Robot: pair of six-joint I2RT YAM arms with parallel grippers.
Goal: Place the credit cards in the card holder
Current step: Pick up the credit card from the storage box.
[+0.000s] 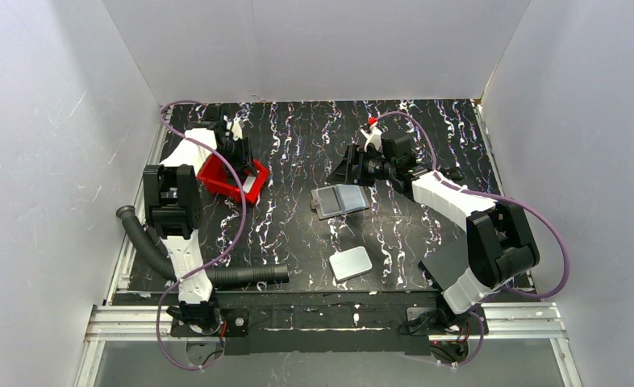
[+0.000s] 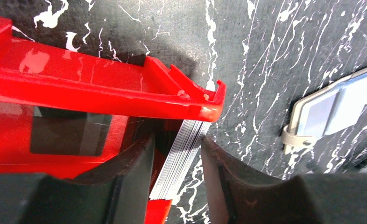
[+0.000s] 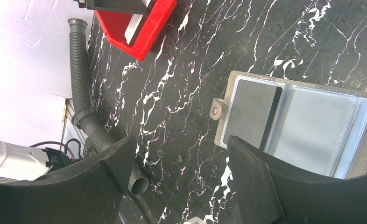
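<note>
The credit cards [image 2: 181, 158] look thin, stiff and slippery; pinch the stack's flat sides; left jaws spread around it; right jaws spread too.

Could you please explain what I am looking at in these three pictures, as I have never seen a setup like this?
These are two robot arms bolted at a table's near edge, each ending in a two-finger gripper. The wide picture comes from a fixed camera above and behind them. The other two come from a camera on each wrist, looking past its own fingers.

On the black marbled table lie a red tray, an open card holder with clear sleeves, a white slab and a black ribbed hose.

The left gripper reaches into the tray, its fingers either side of a stack of credit cards standing on edge. Whether it squeezes them I cannot tell. The right gripper hangs open near the card holder, holding nothing.
</note>
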